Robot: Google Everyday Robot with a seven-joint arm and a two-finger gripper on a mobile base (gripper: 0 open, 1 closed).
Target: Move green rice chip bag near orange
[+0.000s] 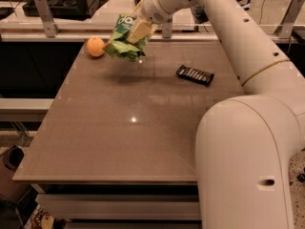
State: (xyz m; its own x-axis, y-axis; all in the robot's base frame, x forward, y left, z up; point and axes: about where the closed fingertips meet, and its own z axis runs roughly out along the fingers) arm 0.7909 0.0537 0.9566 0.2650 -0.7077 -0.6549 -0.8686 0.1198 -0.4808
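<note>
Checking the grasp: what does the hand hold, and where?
The hand, raised near the orange, still has the green rice chip bag by its upper part.

The glossy white robot arm (248, 142) has thick rounded segments, a thin tan seam ring (261, 72) and small dark holes (269, 181). Its tan-fingered gripper (137, 32), above the far side of the brown table (119, 147), is opening around the green rice chip bag (123, 47).

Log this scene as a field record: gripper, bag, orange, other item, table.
table: brown flat top
green rice chip bag: held in the air, shadow beneath
gripper: above far left area, opening around the bag
orange: on table, just left of bag, not touching
black packet: flat on table, right of bag
</note>
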